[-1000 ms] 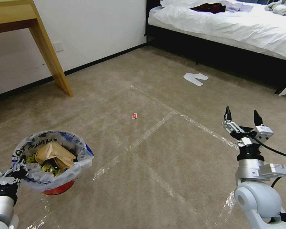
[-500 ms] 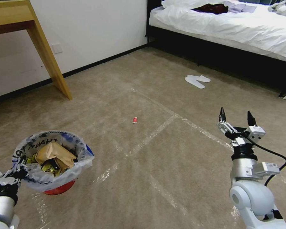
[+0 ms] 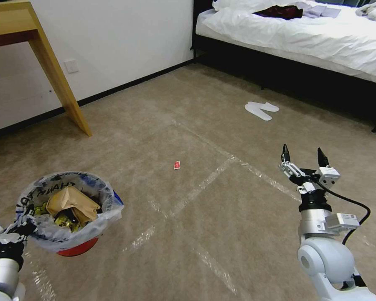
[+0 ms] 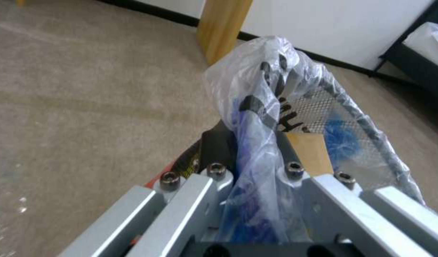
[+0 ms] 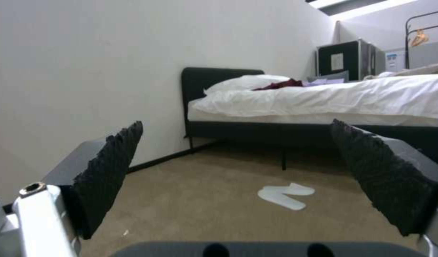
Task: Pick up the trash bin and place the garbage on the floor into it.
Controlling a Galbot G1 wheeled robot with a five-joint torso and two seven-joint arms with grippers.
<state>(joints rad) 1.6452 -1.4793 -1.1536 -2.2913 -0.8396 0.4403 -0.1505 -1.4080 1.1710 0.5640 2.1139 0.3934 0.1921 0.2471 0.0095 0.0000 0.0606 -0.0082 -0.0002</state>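
One small red wrapper is the only litter I can see on the beige-brown carpeted floor from my head view, lying well ahead and between my arms, beside a shiny clear tape line. My left claw sits low at my left, clamped on the rim of the small round red trash bin with its clear printed plastic liner, and the bin hangs off the carpet. A crumpled brown paper bag and yellow scraps fill it nearly to the brim. My right claw is raised at my right with its fingers spread wide and nothing between them. A pair of flat white slippers lies far off near the white-sheeted bed; a wooden bench leg stands to the left.

From my left wrist, the liner is bunched between my claw's fingers, with the bin's mesh wall and the paper bag just beyond.

From my right wrist, the ridged black pads stand far apart, framing the slippers and bed.

I judge the hazards are these: my grip may bear mostly on slippery plastic, so the bin could slide or tip and spill. The wrapper is thin and flat, so my right claw may scrape carpet and miss it. The slippers are not garbage.
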